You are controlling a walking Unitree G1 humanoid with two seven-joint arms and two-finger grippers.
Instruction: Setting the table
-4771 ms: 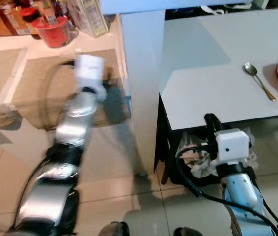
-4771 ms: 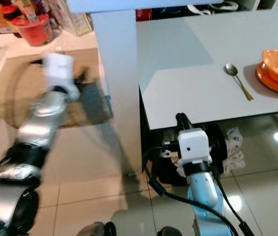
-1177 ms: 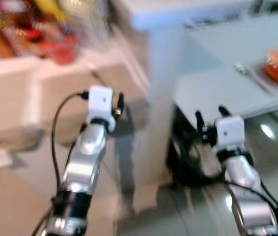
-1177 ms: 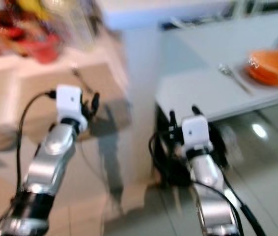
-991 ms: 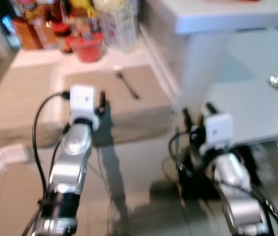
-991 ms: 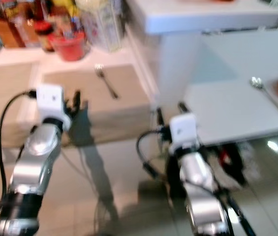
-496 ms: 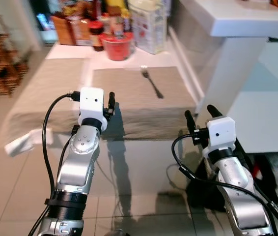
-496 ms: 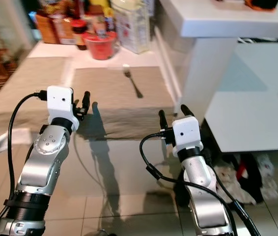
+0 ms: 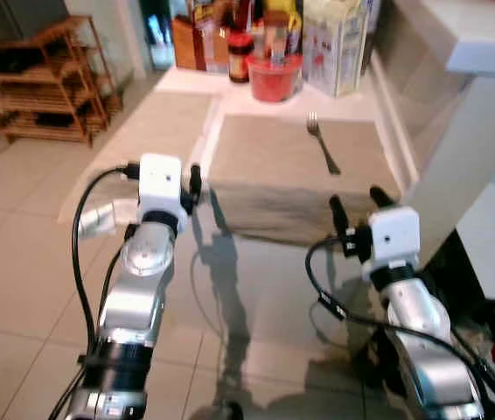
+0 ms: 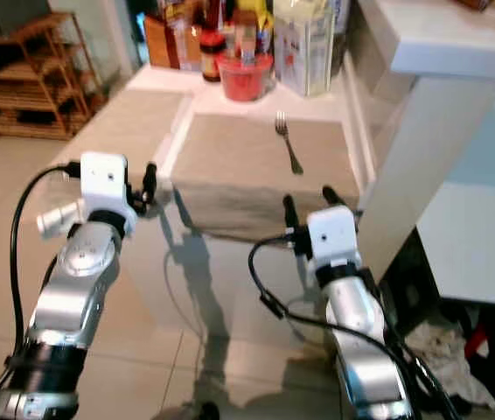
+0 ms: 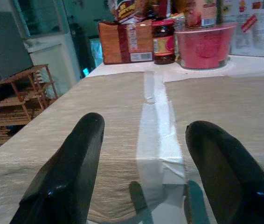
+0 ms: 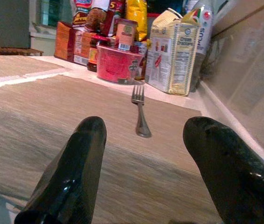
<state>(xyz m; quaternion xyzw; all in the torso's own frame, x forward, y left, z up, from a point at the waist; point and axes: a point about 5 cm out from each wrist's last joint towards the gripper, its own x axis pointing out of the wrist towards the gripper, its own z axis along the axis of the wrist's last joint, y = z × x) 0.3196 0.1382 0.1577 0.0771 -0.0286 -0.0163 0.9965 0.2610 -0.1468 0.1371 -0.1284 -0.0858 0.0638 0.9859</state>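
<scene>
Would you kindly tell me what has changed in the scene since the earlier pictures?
The camera has swung left, from the grey table with spoon and orange dish to the counter with the beige placemats. The left gripper and right gripper, jaws open and empty, now face the counter. The fork lies untouched on its mat near the red tub. Nothing was grasped.

Fork (image 10: 288, 143) lies on placemat (image 10: 239, 166), tub (image 10: 244, 63) behind it
</scene>
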